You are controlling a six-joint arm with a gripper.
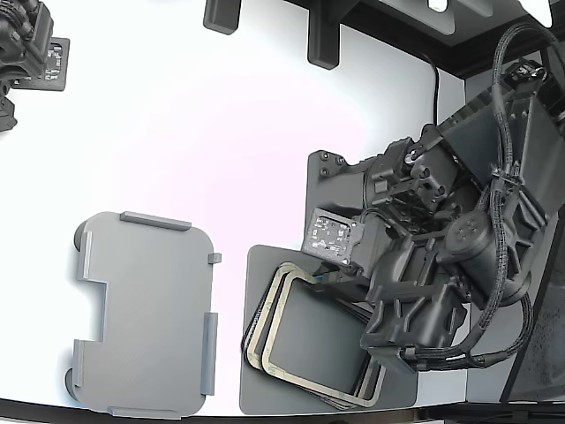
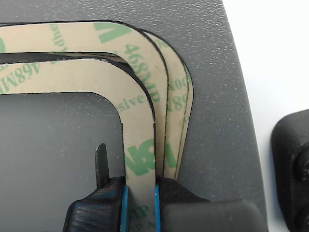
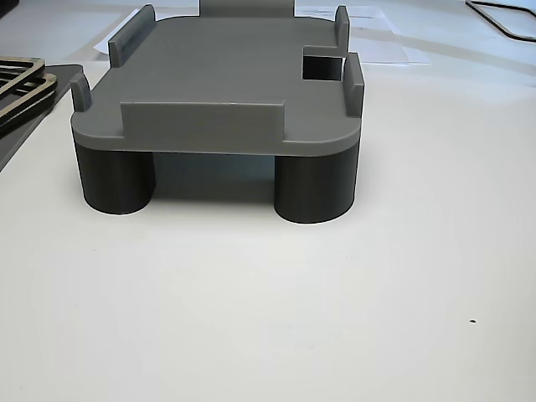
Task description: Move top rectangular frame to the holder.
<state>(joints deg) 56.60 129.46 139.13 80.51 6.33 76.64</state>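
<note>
On the mat [image 2: 212, 96], claw [image 2: 140, 203] pinches the top rectangular frame [image 2: 137, 140].

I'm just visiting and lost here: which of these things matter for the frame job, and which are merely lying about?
Part of the job:
- top rectangular frame
- holder
- gripper, its jaws astride the frame's strip

Just there:
- other frames in the stack
- dark mat beneath
- second arm, far corner
</note>
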